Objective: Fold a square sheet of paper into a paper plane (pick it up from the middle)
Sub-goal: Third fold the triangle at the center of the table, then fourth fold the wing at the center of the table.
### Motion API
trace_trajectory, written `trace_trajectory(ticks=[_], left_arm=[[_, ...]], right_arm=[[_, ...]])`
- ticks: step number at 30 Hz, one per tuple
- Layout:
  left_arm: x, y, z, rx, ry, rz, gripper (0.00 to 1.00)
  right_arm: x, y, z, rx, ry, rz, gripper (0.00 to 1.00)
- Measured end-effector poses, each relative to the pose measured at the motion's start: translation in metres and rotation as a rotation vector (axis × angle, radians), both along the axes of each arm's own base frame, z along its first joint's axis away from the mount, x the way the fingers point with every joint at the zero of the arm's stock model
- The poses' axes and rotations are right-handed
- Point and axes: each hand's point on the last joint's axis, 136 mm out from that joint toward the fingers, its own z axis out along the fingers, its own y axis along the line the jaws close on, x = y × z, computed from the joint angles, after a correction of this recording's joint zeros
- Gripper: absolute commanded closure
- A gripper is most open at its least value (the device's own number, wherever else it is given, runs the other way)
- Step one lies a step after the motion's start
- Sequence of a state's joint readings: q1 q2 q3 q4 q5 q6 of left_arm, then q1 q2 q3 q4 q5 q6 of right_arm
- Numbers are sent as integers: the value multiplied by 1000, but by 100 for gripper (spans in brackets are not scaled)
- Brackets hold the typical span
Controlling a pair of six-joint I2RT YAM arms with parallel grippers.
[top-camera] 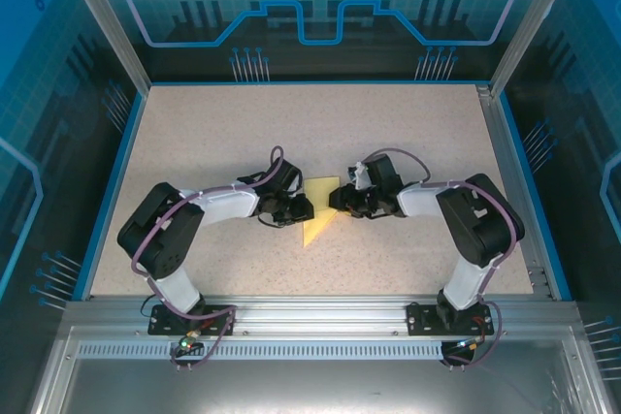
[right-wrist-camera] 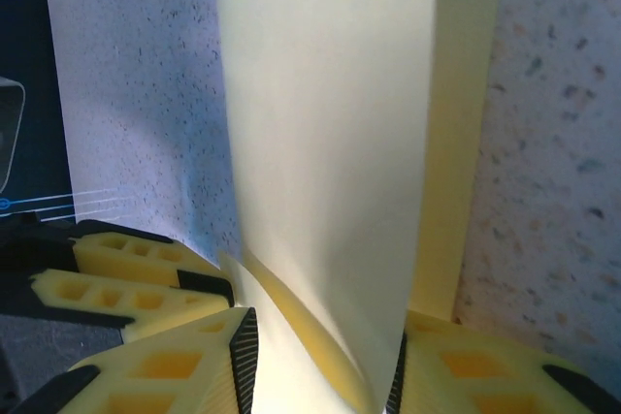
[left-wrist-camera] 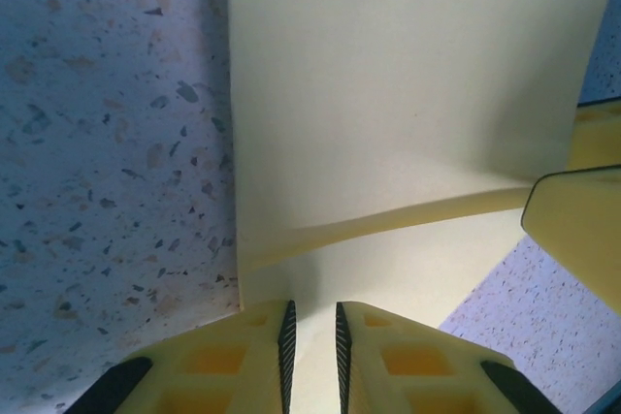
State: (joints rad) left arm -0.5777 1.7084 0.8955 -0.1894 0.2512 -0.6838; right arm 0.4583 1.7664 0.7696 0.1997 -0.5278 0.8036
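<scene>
Two grippers meet in the middle of the top view, and the square sheet of paper (top-camera: 318, 218) lies just between them on the speckled table (top-camera: 213, 133). It does not show as a flat square. It is a narrow yellow shape with a point toward the lower part of the frame. Its long axis runs from upper right to lower left, across the line that joins the two grippers.

The left gripper (top-camera: 297, 208) sits at the left edge of the sheet and the right gripper (top-camera: 342, 203) at its right edge, so both arms are equally near.

In the left wrist view the ribbed pads at the bottom of the frame stand a little apart, with the sheet lying beneath and beyond them — the left gripper does not pinch the paper. From there the sheet spreads toward the top of the frame, and a soft crease crosses its middle.

In the right wrist view the jaws stand apart, and a bowed layer of the sheet rises between them to the top of the frame. I judge this gripper to be spread around the paper, not clamped on it.

The coming move probably depends on this — neither side holds, so the right gripper is free to take a new grip along the long axis.
</scene>
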Motion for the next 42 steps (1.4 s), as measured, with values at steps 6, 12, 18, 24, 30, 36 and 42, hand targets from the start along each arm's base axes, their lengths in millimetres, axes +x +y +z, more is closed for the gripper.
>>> trace_trajectory(ticks=[6,12,18,24,30,36,42], left_arm=[[0,0,0,1,-4,-6,76],[0,0,0,2,-6,-9,77],[0,0,0,6,-13,-21,76],[0,0,0,12,-26,-45,76],[2,-2,2,15,-38,-72,76],[3,-4,-1,19,-40,-96,76],[3,-4,-1,20,-41,-98,75]], right_arm=[[11,7,2,14,-11,25,61],[34,8,6,29,-35,51,62],[44,9,5,36,-45,75,86],[39,6,1,38,-28,54,93],[20,-9,2,19,-7,-10,88],[20,-10,10,29,-28,-26,72],[21,-5,17,45,-36,11,66]])
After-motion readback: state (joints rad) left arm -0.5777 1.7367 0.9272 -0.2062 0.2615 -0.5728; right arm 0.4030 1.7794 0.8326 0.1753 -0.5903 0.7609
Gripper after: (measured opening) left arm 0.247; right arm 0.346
